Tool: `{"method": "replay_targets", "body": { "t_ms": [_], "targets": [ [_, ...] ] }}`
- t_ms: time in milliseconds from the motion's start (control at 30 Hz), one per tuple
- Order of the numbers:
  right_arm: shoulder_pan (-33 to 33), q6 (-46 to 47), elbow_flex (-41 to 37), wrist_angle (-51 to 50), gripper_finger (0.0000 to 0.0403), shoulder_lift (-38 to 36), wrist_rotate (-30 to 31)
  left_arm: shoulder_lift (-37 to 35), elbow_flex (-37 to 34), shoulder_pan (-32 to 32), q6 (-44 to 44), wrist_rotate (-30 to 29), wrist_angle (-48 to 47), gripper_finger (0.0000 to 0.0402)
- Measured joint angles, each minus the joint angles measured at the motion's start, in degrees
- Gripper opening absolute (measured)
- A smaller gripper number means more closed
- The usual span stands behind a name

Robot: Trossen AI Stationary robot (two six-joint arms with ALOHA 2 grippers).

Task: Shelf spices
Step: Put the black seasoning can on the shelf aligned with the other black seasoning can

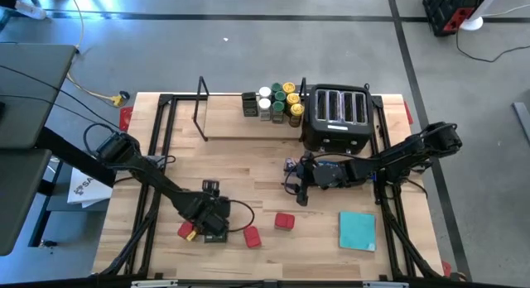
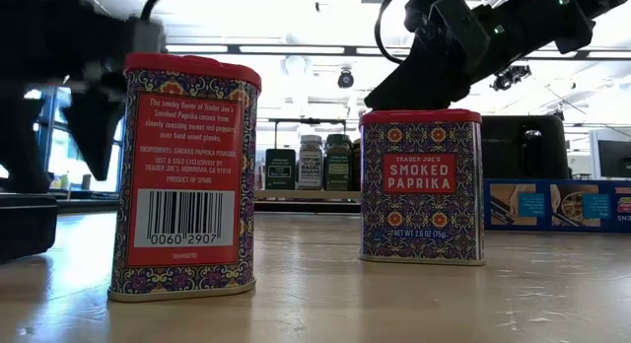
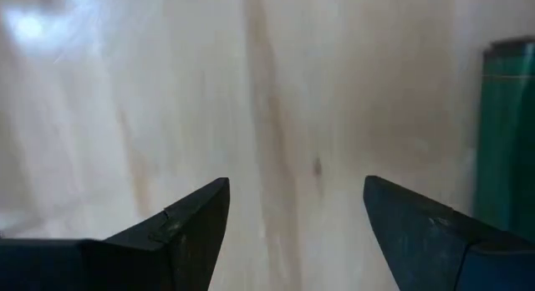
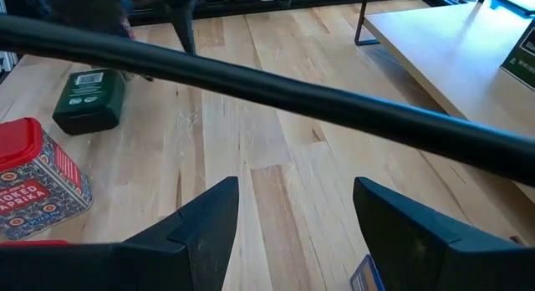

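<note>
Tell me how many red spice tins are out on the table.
3, judging by the high view: one beside the left gripper, one just right of it, and one nearer the middle. The arm may hide others.

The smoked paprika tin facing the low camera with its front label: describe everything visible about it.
The smoked paprika tin is a rectangular container, apparently metal, with a plain red lid and walls printed in a dense blue, red and gold pattern. A red panel on its front reads "Smoked Paprika" in white, with the brand above and the weight below. It stands upright with its lid on, resting on the wooden table, apart from its twin. Nothing visibly grips it. From above it shows as a small red square.
</note>
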Motion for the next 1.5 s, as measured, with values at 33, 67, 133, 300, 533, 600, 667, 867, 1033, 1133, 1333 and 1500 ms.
{"method": "replay_targets", "body": {
  "t_ms": [33,67,133,300,533,600,667,867,1033,1133,1333,1500],
  "targets": [
    [0.0,0.0,0.0,0.0,0.0231,0.0,0.0,-0.3,0.9,0.0,-1.0,-0.4,-0.9,0.0271],
    [0.0,0.0,0.0,0.0,0.0231,0.0,0.0,-0.8,2.1,-0.4,-2.0,-0.9,-1.4,0.0271],
    [0.0,0.0,0.0,0.0,0.0231,0.0,0.0,-1.6,4.5,-2.0,-3.2,-1.5,-2.7,0.0271],
    [0.0,0.0,0.0,0.0,0.0231,0.0,0.0,-1.5,9.7,-6.9,-6.6,-2.1,-1.3,0.0271],
    [0.0,0.4,0.0,0.0,0.0231,0.0,0.0,1.5,9.7,-10.0,-26.2,3.3,2.7,0.0271],
    [0.0,0.0,0.0,0.1,0.0231,0.0,0.1,3.2,9.6,-10.1,-29.5,4.0,2.6,0.0271],
    [0.0,-0.3,0.0,0.1,0.0231,0.0,0.1,4.7,9.6,-10.1,-30.9,5.2,3.0,0.0271],
    [0.0,-0.6,0.0,0.0,0.0231,0.0,0.1,8.7,9.9,-9.9,-27.3,5.1,5.2,0.0271],
    [0.0,-0.5,0.0,-0.1,0.0231,0.6,0.1,9.3,9.7,-9.5,-21.5,-1.1,3.0,0.0271],
    [0.0,-0.1,0.0,-0.6,0.0231,0.8,0.1,9.4,9.6,-8.6,-16.7,-2.6,-0.3,0.0271],
    [0.0,0.9,0.0,-0.8,0.0231,0.8,0.1,9.2,8.4,-4.8,-7.7,-6.8,-5.8,0.0271],
    [0.0,0.9,0.0,-0.9,0.0231,0.8,0.1,9.0,4.5,-1.5,-1.0,-7.5,-3.1,0.0271]
  ]
}}
